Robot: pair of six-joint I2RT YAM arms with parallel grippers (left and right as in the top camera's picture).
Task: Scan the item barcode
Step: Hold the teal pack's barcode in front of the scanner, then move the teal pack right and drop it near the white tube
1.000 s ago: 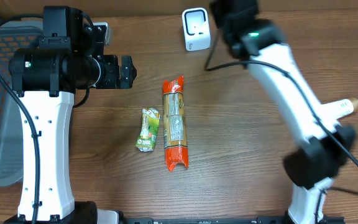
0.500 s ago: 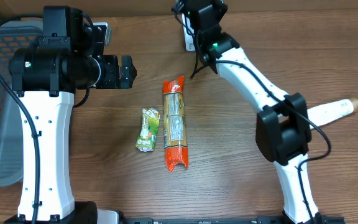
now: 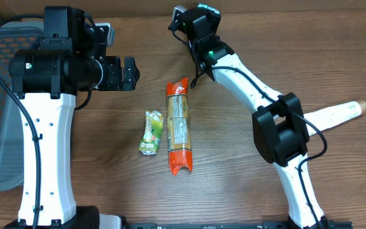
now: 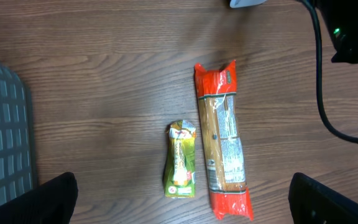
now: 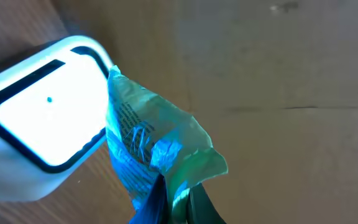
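Blue-green packet (image 5: 146, 146), tip beside white scanner (image 5: 39, 127)

White links (image 3: 46, 159) join bulky black joints (image 3: 279, 137), with thin black cables (image 4: 318, 62) trailing.

Overhead: even, moderately bright light; shadows on table (image 3: 234, 165) faint, soft-edged. Left wrist: sharp, evenly lit, no glare. Right wrist: scanner (image 5: 36, 124) window blown out white; packet (image 5: 148, 143) very close, lower end blurred, background soft.
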